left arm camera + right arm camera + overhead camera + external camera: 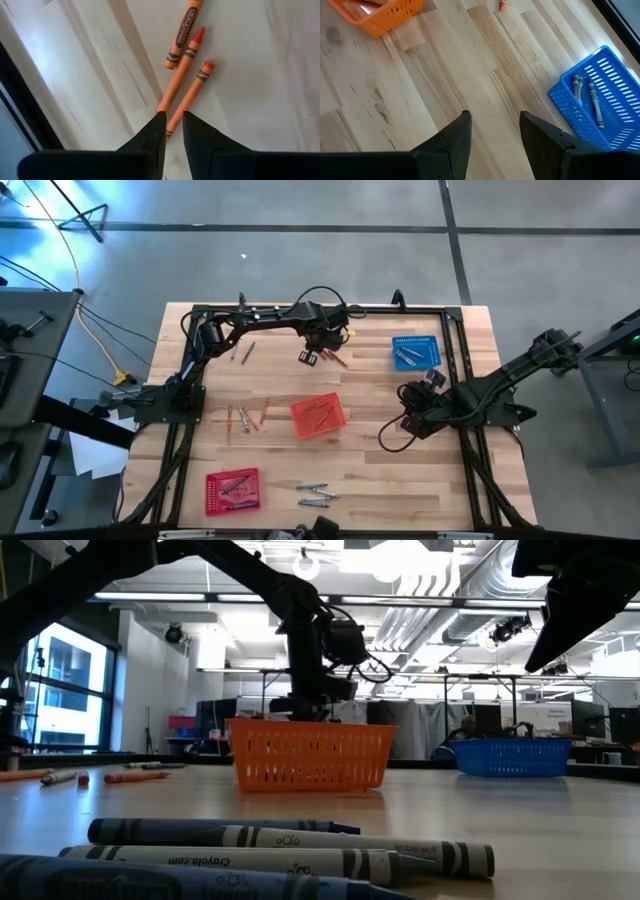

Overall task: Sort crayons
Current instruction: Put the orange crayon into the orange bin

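You are looking at a bench (400,480) carrying three mesh baskets. The orange basket (318,416) is sitting near the bench centre and holding a few crayons; their count cannot be told. The blue basket (415,351) is sitting near the far right corner and holding three grey crayons (585,97). The red basket (232,490) is sitting near the near left corner and holding several crayons; the exact count cannot be told.

Loose crayons are lying in four groups. Three red-orange crayons (187,65) are lying near the far edge, directly under the left tool (170,131), whose fingers are clamping the lower end of one of them. Two crayons (241,351) are lying toward the far left corner. Three orange crayons (247,418) and a grey one are lying left of the orange basket. About four bluish-grey crayons (315,495) are lying near the near edge.

The right tool (492,135) is hovering open and empty over bare bench toward the right edge, near the blue basket.
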Tool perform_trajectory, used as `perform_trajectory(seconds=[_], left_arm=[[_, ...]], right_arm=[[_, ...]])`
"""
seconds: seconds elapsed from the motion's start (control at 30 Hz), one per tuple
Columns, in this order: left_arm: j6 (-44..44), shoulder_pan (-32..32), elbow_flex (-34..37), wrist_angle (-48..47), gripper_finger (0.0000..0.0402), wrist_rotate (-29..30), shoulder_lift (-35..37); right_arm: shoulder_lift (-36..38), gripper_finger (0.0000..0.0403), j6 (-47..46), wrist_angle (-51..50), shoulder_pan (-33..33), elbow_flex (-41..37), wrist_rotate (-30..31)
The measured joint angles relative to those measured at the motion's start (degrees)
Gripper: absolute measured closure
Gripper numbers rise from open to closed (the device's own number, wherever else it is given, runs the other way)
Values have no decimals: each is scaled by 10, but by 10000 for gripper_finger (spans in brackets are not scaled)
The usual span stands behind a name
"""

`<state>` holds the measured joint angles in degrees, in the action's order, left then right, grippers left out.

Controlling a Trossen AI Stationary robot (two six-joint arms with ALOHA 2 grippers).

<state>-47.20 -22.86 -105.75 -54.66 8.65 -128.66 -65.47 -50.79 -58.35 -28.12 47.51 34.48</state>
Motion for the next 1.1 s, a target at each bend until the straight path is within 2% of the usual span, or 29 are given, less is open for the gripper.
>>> perform_trajectory(seconds=[0.47, 1.1], left_arm=[[-15, -16, 0, -17, 350, -21, -11], [-90, -54, 0, -56, 351, -58, -11]], right_arm=[[0, 242, 14, 8, 0, 0, -1], [0, 242, 17, 22, 0, 0, -2]])
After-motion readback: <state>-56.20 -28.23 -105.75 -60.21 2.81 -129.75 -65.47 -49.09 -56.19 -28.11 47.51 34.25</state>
